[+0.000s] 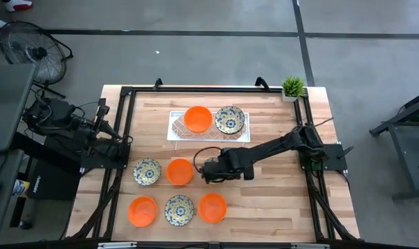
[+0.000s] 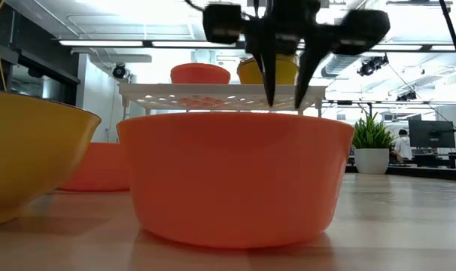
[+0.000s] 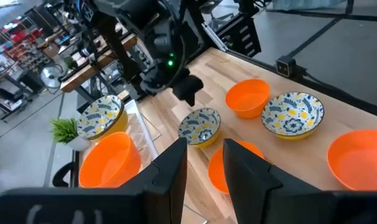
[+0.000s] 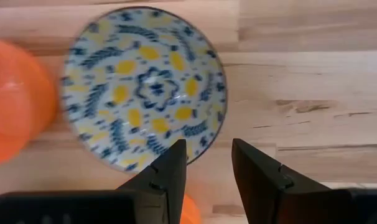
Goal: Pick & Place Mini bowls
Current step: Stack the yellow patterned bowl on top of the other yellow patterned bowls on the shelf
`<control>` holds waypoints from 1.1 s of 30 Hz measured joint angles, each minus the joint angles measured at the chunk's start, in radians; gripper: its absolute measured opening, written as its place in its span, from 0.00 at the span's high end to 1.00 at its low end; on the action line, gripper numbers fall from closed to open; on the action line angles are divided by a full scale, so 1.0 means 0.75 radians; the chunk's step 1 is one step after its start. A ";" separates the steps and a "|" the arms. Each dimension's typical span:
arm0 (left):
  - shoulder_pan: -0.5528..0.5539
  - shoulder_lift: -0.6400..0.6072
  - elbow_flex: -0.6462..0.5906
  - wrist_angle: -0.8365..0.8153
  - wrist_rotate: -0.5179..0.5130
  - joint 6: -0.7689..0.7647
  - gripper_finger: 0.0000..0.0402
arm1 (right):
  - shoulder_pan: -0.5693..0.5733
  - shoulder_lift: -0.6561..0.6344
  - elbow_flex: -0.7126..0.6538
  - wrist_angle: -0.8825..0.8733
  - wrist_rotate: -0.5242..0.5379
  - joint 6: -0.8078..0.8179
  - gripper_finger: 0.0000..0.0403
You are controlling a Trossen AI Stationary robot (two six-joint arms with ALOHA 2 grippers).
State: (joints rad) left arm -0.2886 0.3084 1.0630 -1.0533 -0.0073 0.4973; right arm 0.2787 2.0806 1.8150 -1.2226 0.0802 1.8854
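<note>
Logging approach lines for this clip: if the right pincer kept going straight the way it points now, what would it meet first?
Probably the bare wooden table, right beside the floral mini bowl. The right pincer points down with its jaws apart, one finger over the bowl's rim, so it might clip that rim first; depth is unclear.

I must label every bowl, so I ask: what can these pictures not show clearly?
- Low view: the near glossy orange-red round bowl hides the wooden table behind it.
- Right wrist view: another orange-red bowl is blurred and cut by the edge.
- High view: the right gripper is too dark and small to show its fingertips.
</note>
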 joint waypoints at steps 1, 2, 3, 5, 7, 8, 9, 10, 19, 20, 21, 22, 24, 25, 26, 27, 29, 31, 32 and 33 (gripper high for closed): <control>0.000 0.000 0.000 -0.002 0.004 0.000 0.75 | -0.001 -0.003 -0.028 0.008 -0.010 0.008 0.71; 0.000 0.001 0.000 -0.008 0.009 0.004 0.75 | 0.000 -0.004 -0.056 0.029 -0.017 0.019 0.71; 0.000 0.002 0.000 -0.013 0.022 0.006 0.75 | 0.001 -0.005 -0.083 0.059 -0.026 0.029 0.71; 0.000 0.001 0.000 -0.027 0.034 0.005 0.75 | 0.001 -0.009 -0.131 0.122 -0.047 0.037 0.71; 0.000 0.001 0.000 -0.033 0.037 0.005 0.75 | 0.001 -0.009 -0.170 0.182 -0.047 0.037 0.71; 0.000 0.001 0.000 -0.031 0.036 0.005 0.75 | 0.001 -0.009 -0.189 0.211 -0.046 0.037 0.71; 0.000 0.001 0.000 -0.031 0.036 0.005 0.75 | 0.001 -0.009 -0.204 0.237 -0.045 0.036 0.71; 0.000 0.001 0.000 -0.031 0.036 0.001 0.75 | 0.001 -0.009 -0.213 0.249 -0.047 0.036 0.71; 0.000 0.001 0.000 -0.029 0.036 -0.040 0.75 | -0.005 -0.012 -0.263 0.286 -0.041 0.023 0.71; 0.000 0.001 0.000 -0.029 0.036 -0.041 0.75 | -0.006 -0.012 -0.271 0.297 -0.041 0.021 0.71; 0.000 0.001 0.000 -0.029 0.036 -0.041 0.75 | -0.006 -0.012 -0.282 0.315 -0.041 0.020 0.71; 0.000 0.001 0.000 -0.029 0.036 -0.041 0.75 | -0.006 -0.012 -0.295 0.336 -0.043 0.022 0.71; 0.000 0.001 0.000 -0.029 0.036 -0.045 0.75 | -0.006 -0.012 -0.323 0.383 -0.054 0.024 0.71; 0.000 0.001 0.000 -0.029 0.036 -0.046 0.75 | -0.006 -0.012 -0.333 0.405 -0.065 0.024 0.71; 0.000 0.001 0.000 -0.029 0.036 -0.047 0.75 | -0.006 -0.012 -0.339 0.422 -0.073 0.024 0.72; 0.000 0.001 0.000 -0.029 0.036 -0.050 0.75 | -0.006 -0.012 -0.344 0.439 -0.078 0.023 0.73; 0.000 0.001 0.000 -0.029 0.036 -0.051 0.75 | -0.005 -0.012 -0.347 0.444 -0.079 0.026 0.77; 0.000 0.001 0.000 -0.029 0.035 -0.051 0.75 | -0.005 -0.015 -0.347 0.442 -0.077 0.025 0.83; 0.000 0.001 0.000 -0.029 0.035 -0.054 0.75 | -0.005 -0.017 -0.347 0.440 -0.074 0.024 0.86; 0.000 0.001 0.000 -0.029 0.036 -0.057 0.75 | -0.006 -0.020 -0.347 0.442 -0.069 0.022 0.89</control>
State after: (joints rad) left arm -0.2886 0.3092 1.0630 -1.0748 0.0194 0.4544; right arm 0.2745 2.0659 1.5547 -0.8914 0.0286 1.9023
